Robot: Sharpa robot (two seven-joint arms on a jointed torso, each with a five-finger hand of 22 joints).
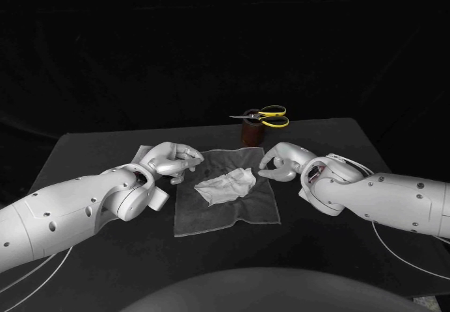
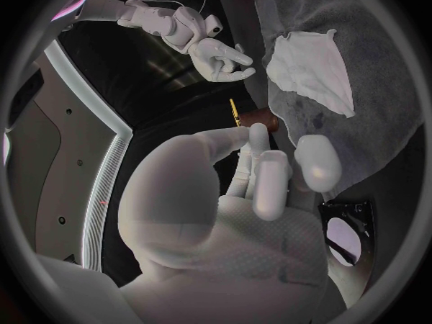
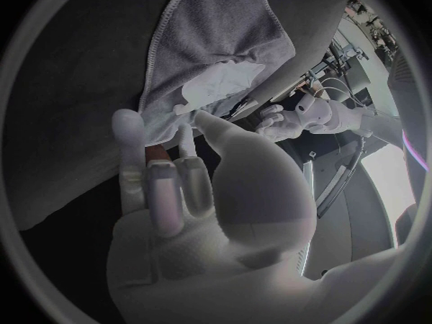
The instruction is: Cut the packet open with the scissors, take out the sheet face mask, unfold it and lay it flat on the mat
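Both the left hand [image 1: 173, 158] and the right hand [image 1: 281, 162] are held curled and empty beside the sheet face mask [image 1: 225, 185], which is seen crumpled on the mat [image 1: 218, 218] and is judged limp, light and easily torn, best pinched at opposite edges.

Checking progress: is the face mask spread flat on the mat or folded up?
Folded up: the face mask lies as a small crumpled wad in the middle of the mat, not spread out.
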